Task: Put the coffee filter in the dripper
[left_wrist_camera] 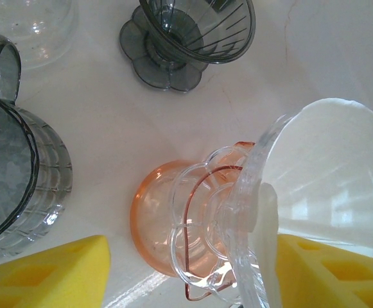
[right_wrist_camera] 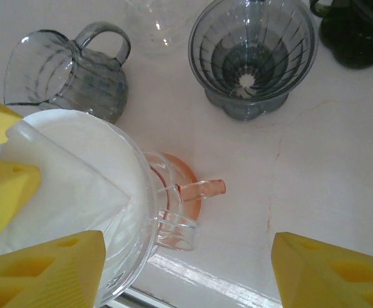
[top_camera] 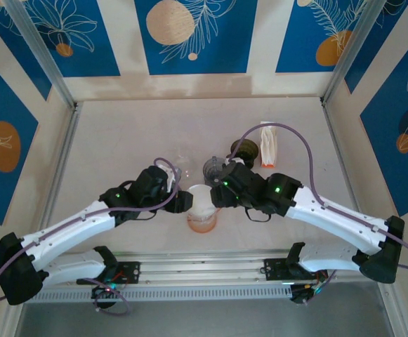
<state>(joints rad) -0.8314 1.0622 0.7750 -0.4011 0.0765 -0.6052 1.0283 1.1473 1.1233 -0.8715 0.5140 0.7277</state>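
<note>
Since the white paper filter (right_wrist_camera: 70, 173) sits nested inside the clear dripper (left_wrist_camera: 237, 218) on its orange base (left_wrist_camera: 151, 218), it looks feather-light, floppy and easily creased; I'd pinch only its upper rim. The left gripper (left_wrist_camera: 186, 273) and right gripper (right_wrist_camera: 186, 266) both stand wide, holding nothing.

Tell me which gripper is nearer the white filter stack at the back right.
Right. The right gripper hangs to the near left of the white filter stack; the left gripper is farther left, across the lined dripper.
</note>
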